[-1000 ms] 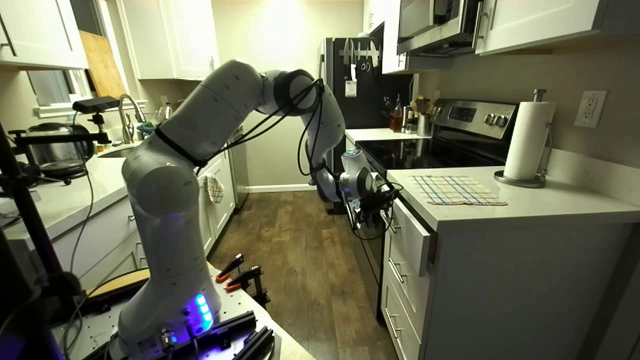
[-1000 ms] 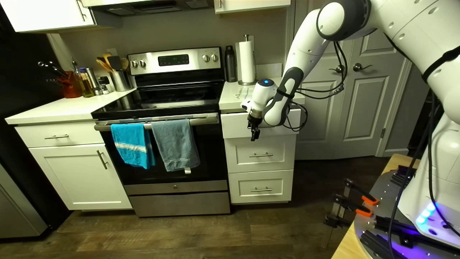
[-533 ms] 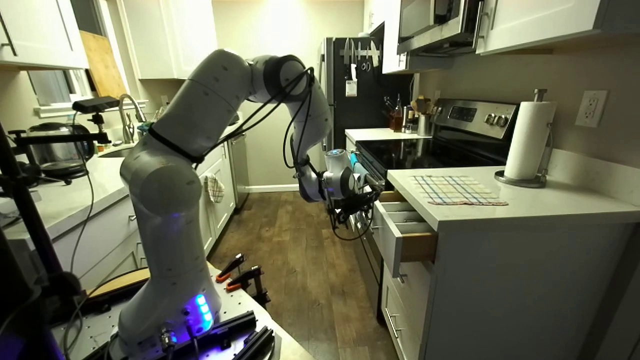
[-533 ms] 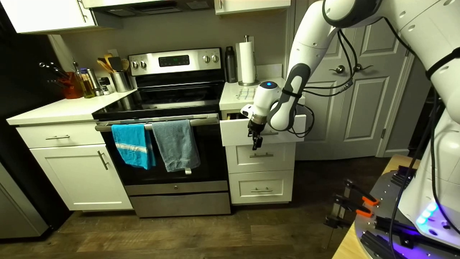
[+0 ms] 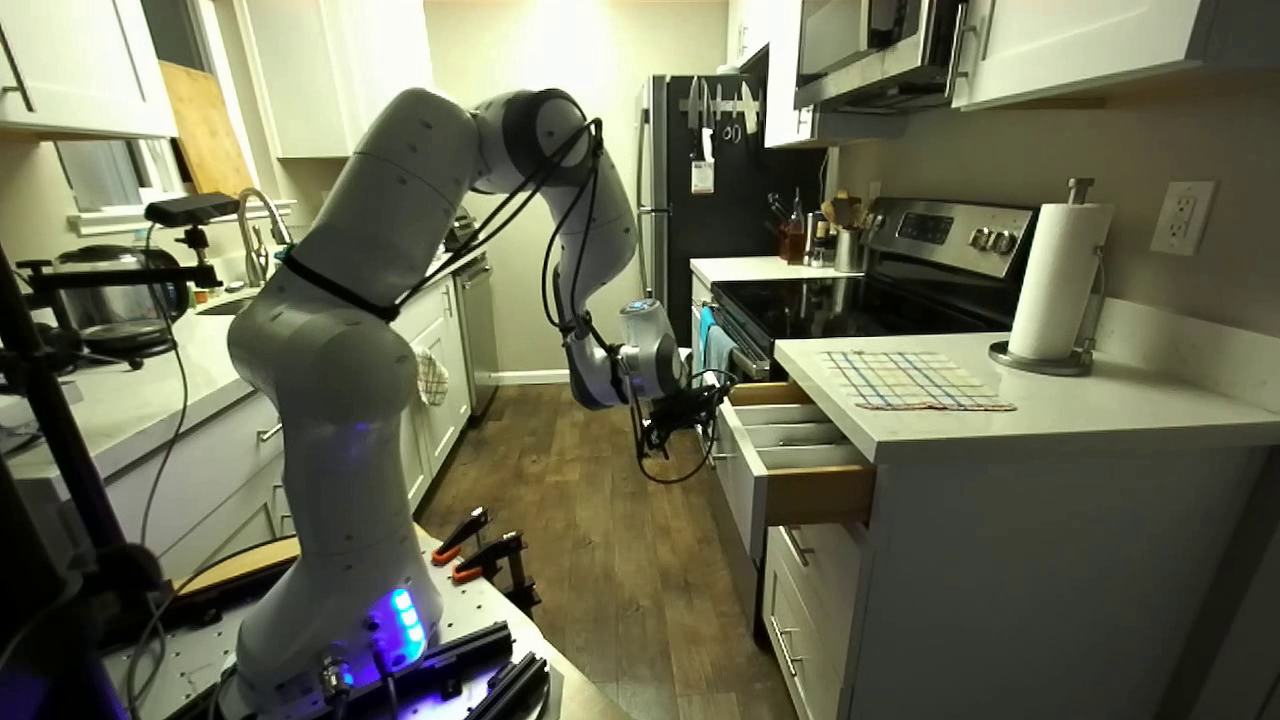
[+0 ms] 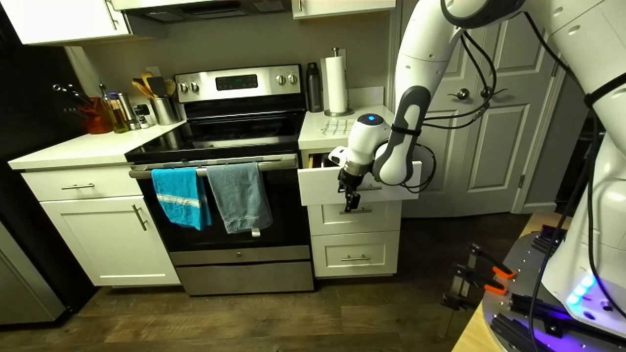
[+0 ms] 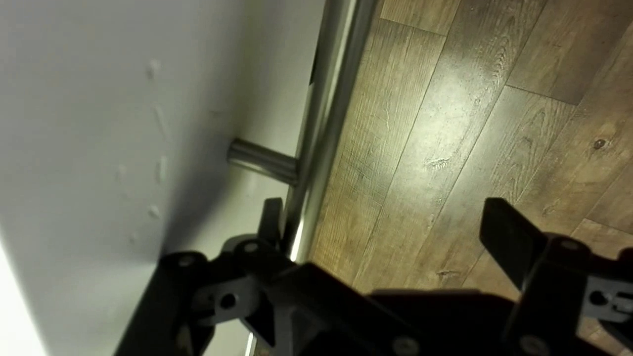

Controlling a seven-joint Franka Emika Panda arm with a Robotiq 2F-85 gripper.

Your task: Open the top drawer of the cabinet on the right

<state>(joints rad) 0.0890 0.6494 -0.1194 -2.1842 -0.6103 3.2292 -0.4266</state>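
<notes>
White and flat-fronted, the top drawer (image 6: 320,188) stands pulled out of the cabinet (image 5: 1020,560), below the surface (image 5: 1120,410), its divided tray (image 5: 795,436) showing. In the wrist view the end effector (image 7: 383,221) is spread wide, 1 finger (image 7: 270,220) on the drawer's side of the handle (image 7: 324,128); whether the 2 touch is hard to tell. Beneath, 2 deeper drawers (image 6: 355,244) sit closed. A checked cloth (image 5: 915,382) lies on the surface near an upright paper roll (image 5: 1060,280). Just beside the cabinet stands the stove (image 6: 220,238), 2 towels (image 6: 239,198) hanging from its front.
</notes>
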